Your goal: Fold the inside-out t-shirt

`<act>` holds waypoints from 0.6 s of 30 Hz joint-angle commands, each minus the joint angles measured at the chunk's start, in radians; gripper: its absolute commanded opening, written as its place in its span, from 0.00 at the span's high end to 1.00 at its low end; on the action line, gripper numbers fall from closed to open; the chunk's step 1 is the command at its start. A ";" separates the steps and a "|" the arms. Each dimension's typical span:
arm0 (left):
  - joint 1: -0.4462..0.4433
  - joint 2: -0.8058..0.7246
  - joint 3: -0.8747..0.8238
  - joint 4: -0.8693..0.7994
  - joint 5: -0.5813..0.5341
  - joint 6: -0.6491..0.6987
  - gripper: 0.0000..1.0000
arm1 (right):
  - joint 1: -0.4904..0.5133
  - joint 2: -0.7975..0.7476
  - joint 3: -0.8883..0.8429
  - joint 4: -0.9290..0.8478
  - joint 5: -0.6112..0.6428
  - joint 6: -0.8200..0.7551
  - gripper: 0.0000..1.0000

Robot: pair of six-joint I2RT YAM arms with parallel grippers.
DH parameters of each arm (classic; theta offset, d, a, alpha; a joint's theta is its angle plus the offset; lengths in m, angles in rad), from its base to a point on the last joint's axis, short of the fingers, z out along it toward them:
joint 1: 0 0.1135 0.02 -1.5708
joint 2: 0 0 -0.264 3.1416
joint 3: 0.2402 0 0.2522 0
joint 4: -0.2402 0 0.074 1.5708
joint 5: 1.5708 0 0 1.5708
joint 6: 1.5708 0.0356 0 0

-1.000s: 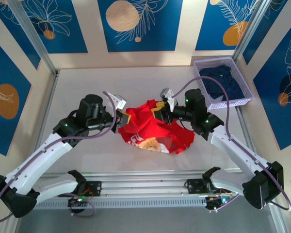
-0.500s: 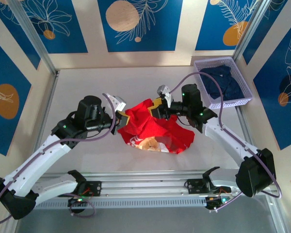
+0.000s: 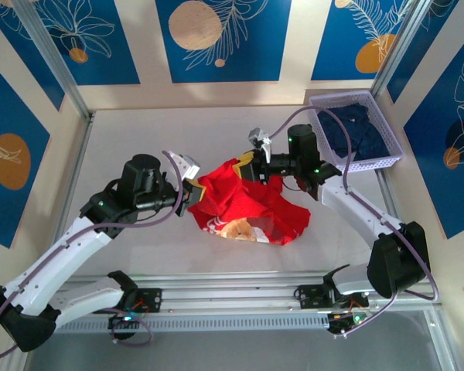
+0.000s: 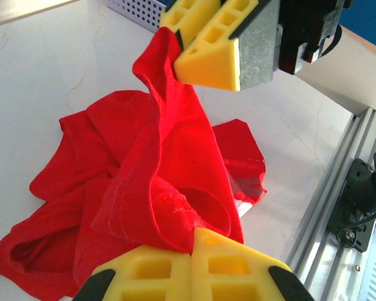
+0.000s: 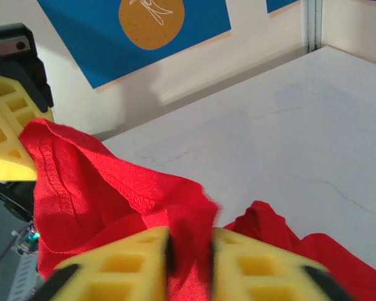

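Pinching the inside-out t-shirt (image 3: 251, 210) from both sides.
The left pincer (image 3: 192, 188) is squeezed tight on a raised bit of red cloth, and the right pincer is still closing on another; the rest lies bunched up on the table (image 3: 139, 131).
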 commanded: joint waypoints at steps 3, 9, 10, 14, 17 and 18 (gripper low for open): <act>0.015 -0.023 -0.015 -0.003 -0.030 0.006 1.00 | -0.024 -0.023 0.012 0.019 -0.036 0.044 0.98; 0.017 -0.009 -0.056 0.018 -0.147 -0.031 1.00 | -0.025 -0.132 0.010 -0.035 0.026 0.057 1.00; 0.016 -0.003 -0.067 0.031 -0.150 -0.033 1.00 | -0.018 -0.149 0.019 -0.055 0.040 0.059 1.00; 0.015 0.018 -0.084 0.057 -0.171 -0.031 0.81 | 0.027 -0.191 0.078 -0.195 0.115 0.033 1.00; 0.015 0.008 -0.098 0.070 -0.192 -0.042 0.79 | 0.056 -0.213 0.128 -0.304 0.194 0.000 1.00; 0.015 0.003 -0.101 0.077 -0.179 -0.047 0.78 | 0.066 -0.219 0.138 -0.326 0.214 -0.010 1.00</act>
